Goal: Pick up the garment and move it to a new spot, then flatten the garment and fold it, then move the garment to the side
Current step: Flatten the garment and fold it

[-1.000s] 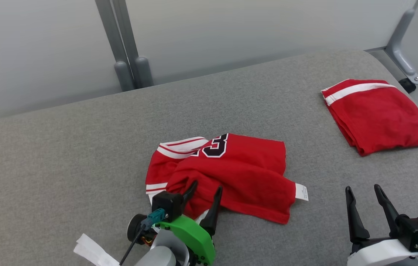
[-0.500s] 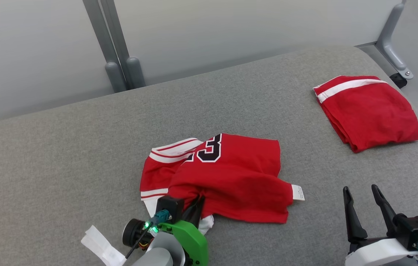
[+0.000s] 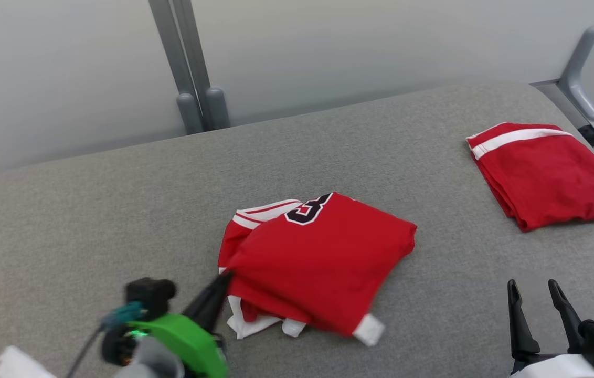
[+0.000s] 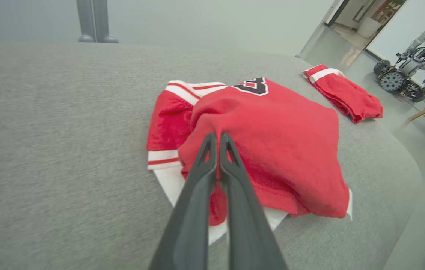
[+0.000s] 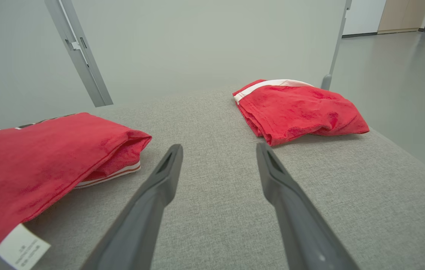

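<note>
At the middle of the grey woven surface (image 3: 92,210) lies the soft red jersey (image 3: 323,257), rumpled and white-trimmed, its near fleecy fold clamped in the left end effector (image 4: 218,137); the right end effector (image 3: 532,284) stands apart, empty, below a folded red garment (image 3: 543,173)

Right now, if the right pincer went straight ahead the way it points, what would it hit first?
Most likely the near corner of the folded red garment, in line with one finger of the right pincer. Between the fingers lies bare grey cushion, so it might slip past.
</note>
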Controlling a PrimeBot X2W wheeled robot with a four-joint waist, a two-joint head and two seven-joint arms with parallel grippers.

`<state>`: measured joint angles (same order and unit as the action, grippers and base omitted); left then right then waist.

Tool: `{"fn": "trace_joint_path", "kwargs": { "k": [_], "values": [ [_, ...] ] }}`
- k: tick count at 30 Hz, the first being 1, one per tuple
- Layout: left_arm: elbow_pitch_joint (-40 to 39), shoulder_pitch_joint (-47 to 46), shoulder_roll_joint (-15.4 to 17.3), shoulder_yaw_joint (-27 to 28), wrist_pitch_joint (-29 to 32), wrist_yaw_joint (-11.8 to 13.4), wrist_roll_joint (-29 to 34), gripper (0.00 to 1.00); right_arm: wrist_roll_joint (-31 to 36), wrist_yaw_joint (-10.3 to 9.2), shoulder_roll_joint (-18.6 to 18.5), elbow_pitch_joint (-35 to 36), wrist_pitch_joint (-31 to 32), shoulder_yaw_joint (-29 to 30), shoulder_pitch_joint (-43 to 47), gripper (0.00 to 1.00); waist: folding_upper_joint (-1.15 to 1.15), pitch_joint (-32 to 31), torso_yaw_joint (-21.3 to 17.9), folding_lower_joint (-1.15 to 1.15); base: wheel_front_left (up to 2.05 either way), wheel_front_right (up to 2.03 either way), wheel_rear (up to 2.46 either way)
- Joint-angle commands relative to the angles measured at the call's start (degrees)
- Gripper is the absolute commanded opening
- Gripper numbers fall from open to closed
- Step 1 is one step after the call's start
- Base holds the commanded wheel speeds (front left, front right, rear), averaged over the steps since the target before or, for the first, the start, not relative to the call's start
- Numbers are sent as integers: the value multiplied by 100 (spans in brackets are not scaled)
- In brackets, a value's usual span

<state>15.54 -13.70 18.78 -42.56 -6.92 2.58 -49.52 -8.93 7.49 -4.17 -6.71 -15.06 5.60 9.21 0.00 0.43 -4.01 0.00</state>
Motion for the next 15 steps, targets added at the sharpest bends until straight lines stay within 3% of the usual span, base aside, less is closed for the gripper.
{"fn": "trace_joint_path", "kwargs": {
  "k": [1,4,8,13,14,15],
  "values": [
    [-359,260,445,246,170,208,-168,0,-36,0,22,11,-16,-9,72,100,0,-45,161,0,0,0,0],
    [-1115,792,1337,941,386,720,-589,0,-65,0,41,-12,-16,-26,72,100,0,-34,285,0,0,0,0],
    [-1296,1347,2166,1465,803,1193,-958,0,-93,0,68,-55,-16,-58,2,100,0,-5,431,0,0,0,0],
    [-863,1544,2612,1582,1168,1443,-1024,0,-100,0,86,-109,-16,-88,-95,100,0,23,502,0,0,0,0],
    [-811,1522,2642,1566,1179,1409,-1000,11,-99,0,91,-114,-16,-94,-110,100,0,26,506,0,0,0,0],
    [-794,1511,2646,1557,1200,1391,-1005,41,-99,0,92,-120,-16,-100,-118,100,0,30,505,0,0,0,0]
  ]
}}
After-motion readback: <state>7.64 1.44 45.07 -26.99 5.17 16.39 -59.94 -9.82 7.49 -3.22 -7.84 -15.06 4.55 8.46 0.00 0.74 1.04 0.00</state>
